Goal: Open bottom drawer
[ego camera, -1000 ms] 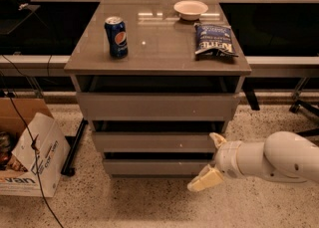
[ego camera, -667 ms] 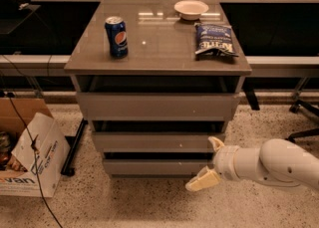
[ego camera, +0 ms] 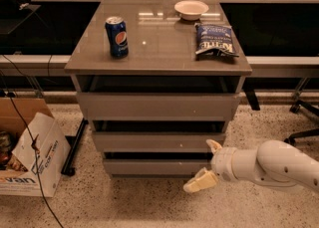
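Bottom drawer beside spread pincer

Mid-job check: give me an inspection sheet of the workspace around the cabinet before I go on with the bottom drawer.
Surface: cabinet top, glossy grey-brown, bears three things.
Job's things: bottom drawer, lowest front, dark gap above it; how far out it is, cannot tell.
Clutter: Pepsi can upright at left; white bowl at back; chip bag lying at right.
Grippers: gripper at the bottom drawer's right end, fingers open, one above the other.
Cables: black cable trails over the floor at left.
Surroundings: white cardboard box at left; chair base at right.
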Robot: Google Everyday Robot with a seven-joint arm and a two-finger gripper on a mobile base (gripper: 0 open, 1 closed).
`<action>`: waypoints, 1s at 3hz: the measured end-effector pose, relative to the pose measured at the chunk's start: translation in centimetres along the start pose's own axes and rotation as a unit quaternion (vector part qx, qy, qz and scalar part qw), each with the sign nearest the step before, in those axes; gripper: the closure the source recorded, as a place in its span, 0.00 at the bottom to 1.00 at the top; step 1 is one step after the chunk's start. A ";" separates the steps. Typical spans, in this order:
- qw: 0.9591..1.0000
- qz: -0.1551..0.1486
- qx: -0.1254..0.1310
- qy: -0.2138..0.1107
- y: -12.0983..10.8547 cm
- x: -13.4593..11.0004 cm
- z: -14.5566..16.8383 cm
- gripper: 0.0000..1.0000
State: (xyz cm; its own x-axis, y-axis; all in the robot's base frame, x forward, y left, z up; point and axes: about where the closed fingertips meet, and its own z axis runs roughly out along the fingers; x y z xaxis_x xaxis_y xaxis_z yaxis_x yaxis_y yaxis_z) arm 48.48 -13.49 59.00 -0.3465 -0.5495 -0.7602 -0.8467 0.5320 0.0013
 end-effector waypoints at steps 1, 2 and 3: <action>0.999 0.036 -0.011 -0.006 0.1 1.8 3.4 0.00; 0.998 0.065 -0.014 -0.002 -0.4 4.6 6.7 0.00; 0.997 0.082 -0.006 0.004 -1.8 7.2 9.6 0.00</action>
State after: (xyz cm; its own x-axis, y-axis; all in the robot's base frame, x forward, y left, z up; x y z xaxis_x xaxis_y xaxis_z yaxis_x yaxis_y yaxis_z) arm 51.40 -12.25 47.27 -0.4837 -0.4609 -0.7441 -0.7836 0.6067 0.1335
